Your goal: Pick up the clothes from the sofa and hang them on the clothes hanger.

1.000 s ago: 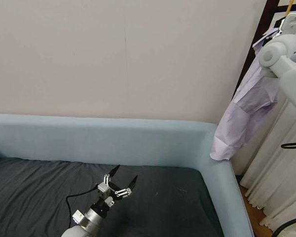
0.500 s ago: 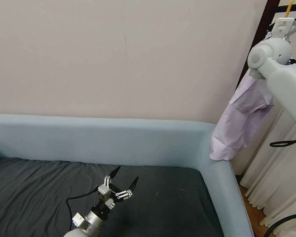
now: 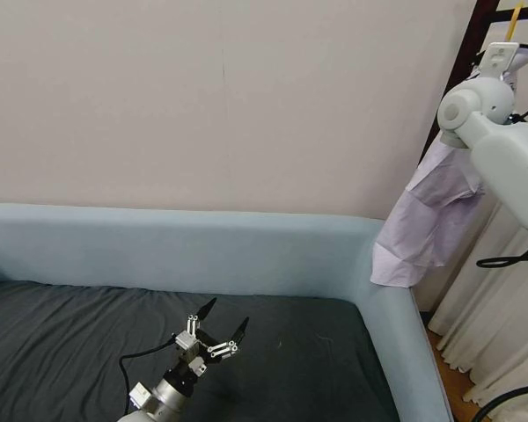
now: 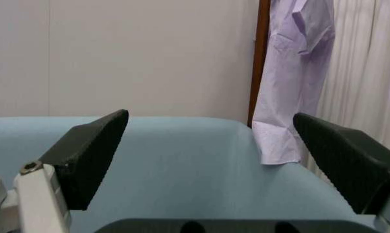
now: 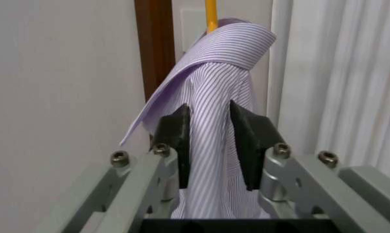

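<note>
- Shirt [image 3: 427, 211], lilac with fine stripes, hangs by its collar over a yellow rod [image 5: 211, 14] beside a brown post [image 5: 157, 43], with its hem at the right end of the pale blue sofa [image 3: 202, 251].
- Right end effector [image 5: 211, 126], raised high beside the post, is opening around a fold of the shirt just below the collar.
- Left end effector [image 3: 227, 315] hovers low over the sofa's dark seat, fingers spread wide.
</note>
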Robot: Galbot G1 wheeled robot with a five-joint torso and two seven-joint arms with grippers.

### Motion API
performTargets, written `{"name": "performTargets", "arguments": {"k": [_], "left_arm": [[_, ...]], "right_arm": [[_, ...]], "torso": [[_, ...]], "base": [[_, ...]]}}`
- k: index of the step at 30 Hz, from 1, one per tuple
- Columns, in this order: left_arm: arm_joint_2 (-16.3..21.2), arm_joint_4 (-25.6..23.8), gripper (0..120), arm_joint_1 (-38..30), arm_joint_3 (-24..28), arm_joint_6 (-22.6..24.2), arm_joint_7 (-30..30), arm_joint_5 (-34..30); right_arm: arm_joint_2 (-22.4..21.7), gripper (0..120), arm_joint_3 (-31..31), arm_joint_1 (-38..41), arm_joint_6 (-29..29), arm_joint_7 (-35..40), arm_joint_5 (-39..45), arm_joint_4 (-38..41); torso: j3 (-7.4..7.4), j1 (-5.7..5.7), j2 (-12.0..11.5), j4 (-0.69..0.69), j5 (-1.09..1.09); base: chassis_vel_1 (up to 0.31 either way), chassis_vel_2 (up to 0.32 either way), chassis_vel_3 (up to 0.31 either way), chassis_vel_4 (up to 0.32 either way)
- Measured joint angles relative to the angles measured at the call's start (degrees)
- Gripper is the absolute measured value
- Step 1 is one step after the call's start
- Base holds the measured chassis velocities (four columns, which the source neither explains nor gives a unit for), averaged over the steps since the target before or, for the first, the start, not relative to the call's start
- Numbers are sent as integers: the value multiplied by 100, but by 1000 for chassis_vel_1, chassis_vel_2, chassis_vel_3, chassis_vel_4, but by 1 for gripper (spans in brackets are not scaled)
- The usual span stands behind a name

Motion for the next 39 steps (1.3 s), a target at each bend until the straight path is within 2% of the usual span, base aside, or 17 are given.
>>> {"name": "performTargets", "arguments": {"k": [5, 7, 8, 11, 12, 14, 16, 18, 21, 22, 25, 27, 28, 30, 31, 35, 39], "left_arm": [[-32, 40, 100, 87, -65, -38, 31, -11], [-16, 29, 100, 158, -132, -53, 29, -44], [-16, 29, 100, 158, -132, -53, 29, -44], [7, -58, 100, 254, -228, -65, -63, -128], [7, -58, 100, 254, -228, -65, -63, -128], [-24, -237, 100, 364, -328, -27, -248, -294], [-48, -289, 100, 393, -358, -8, -302, -329], [-233, -575, 100, 549, -508, 133, -730, -311], [-766, -1005, 100, 812, -661, 382, -1814, 276], [-766, -1005, 100, 812, -661, 382, -1814, 276], [-1270, -1136, 100, 1001, -940, 330, -2273, 829], [-1351, -1150, 100, 1045, -1014, 303, -2284, 929], [-1536, -1162, 100, 1157, -1177, 224, -2287, 1110], [-1678, -1164, 100, 1327, -1321, 136, -2293, 1156], [-1678, -1164, 100, 1327, -1321, 136, -2293, 1156], [-1788, -1281, 100, 1740, -1496, 51, -2251, 1248], [-1783, -1371, 100, 1904, -1536, 124, -2424, 1393]], "right_arm": [[-523, 45, 305, -532, 179, -167, -44, 1257], [-875, 54, 488, -967, 728, -650, -223, 1992], [-875, 54, 488, -967, 728, -650, -223, 1992], [-1266, 68, 753, -1762, 1679, -1685, -519, 2844], [-1266, 68, 753, -1762, 1679, -1685, -519, 2844], [-1468, 79, 921, -2516, 2392, -2447, -757, 3408], [-1491, 81, 952, -2671, 2518, -2578, -794, 3526], [-1470, 93, 1099, -3366, 3006, -2972, -972, 3946], [-1157, 100, 1400, -4644, 3290, -3313, -1597, 4208], [-1157, 100, 1400, -4644, 3290, -3313, -1597, 4208], [-788, 100, 1752, -5740, 3534, -3508, -2296, 4157], [-688, 100, 1837, -5999, 3649, -3539, -2506, 4116], [-446, 100, 2078, -6615, 3765, -3558, -2936, 4059], [50, 100, 2576, -7690, 3759, -3561, -3571, 4108], [50, 100, 2576, -7690, 3759, -3561, -3571, 4108], [1111, 100, 3726, -9508, 3270, -3602, -5056, 4562], [1572, 100, 4340, -10483, 3134, -3648, -5686, 4859]], "torso": [[0, 0, 0, -2, 1], [0, 0, 1, -2, 1], [0, 0, 1, -2, 1], [-1, 0, 1, -1, 1], [-1, 0, 1, -1, 1], [0, 0, 1, -1, 2], [0, -1, 1, -2, 3], [-1, -1, 2, -1, 1], [0, 0, 1, 3, 1], [0, 0, 1, 3, 1], [0, 0, 1, -1, 1], [0, -1, 1, 0, 0], [0, 0, 1, 3, 0], [0, 0, 0, -2, 3], [0, 0, 0, -2, 3], [-1, -1, 1, 1, 0], [-1, -1, 1, -4, 0]], "base": [[0, 0, 0, 0], [0, 0, 0, 0], [0, 0, 0, 0], [0, 0, 0, 0], [0, 0, 0, 0], [0, 0, 0, 0], [0, 0, 0, 0], [0, 0, 0, 0], [0, 0, 0, 0], [0, 0, 0, 0], [0, 0, 0, 0], [0, 0, 0, 0], [0, 0, 0, 0], [0, 0, 0, 0], [0, 0, 0, 0], [0, 0, 0, 0], [0, 0, 0, 0]]}}
